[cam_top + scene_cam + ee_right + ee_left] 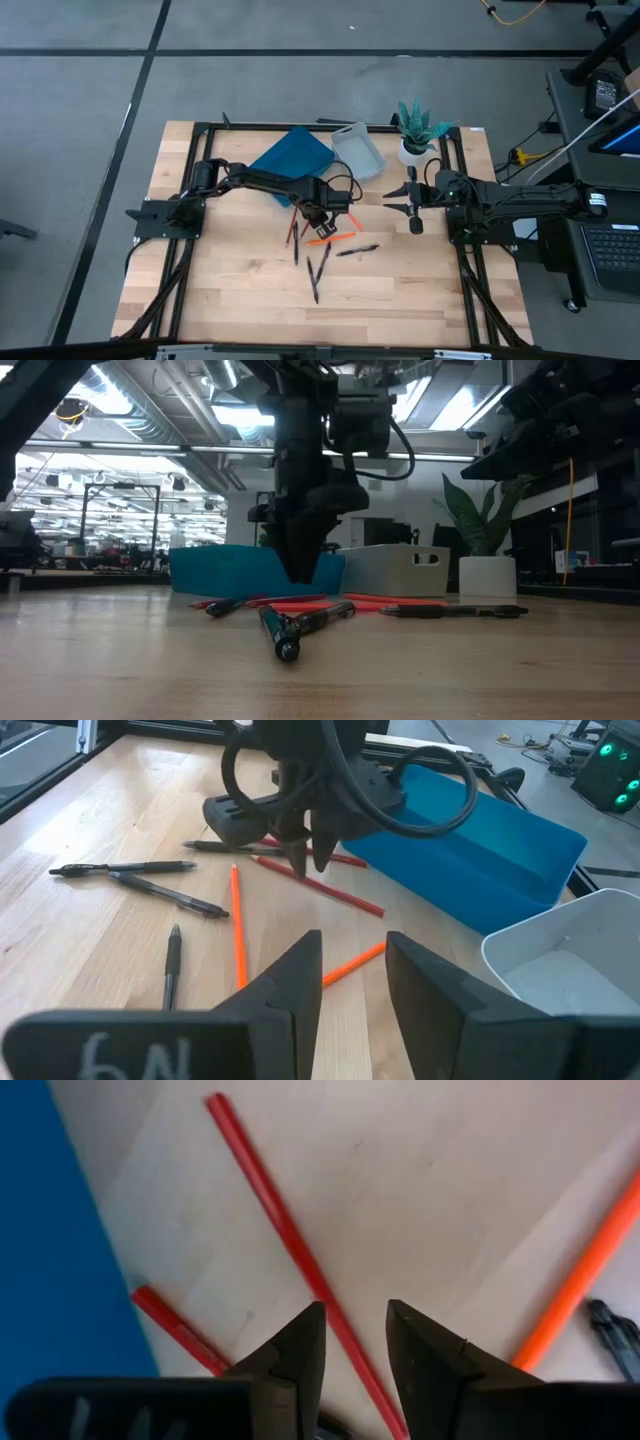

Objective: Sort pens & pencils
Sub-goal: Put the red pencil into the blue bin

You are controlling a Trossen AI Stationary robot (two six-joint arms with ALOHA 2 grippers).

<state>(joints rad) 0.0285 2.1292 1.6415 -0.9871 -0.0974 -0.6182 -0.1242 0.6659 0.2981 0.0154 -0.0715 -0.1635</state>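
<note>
Black pens and red and orange pencils lie scattered flat on the wooden table's middle. My left gripper points straight down over them, open. Its two fingers stand on either side of a long red pencil without touching it, the tips just above the wood. A shorter red pencil lies beside the blue bin, with an orange pencil and a black pen on the other side. My right gripper waits open at the table's right, clear of everything.
A blue bin and a white bin stand at the far middle of the table, behind the pile. A potted plant stands at the far right. Bare wood lies toward the near edge and the left.
</note>
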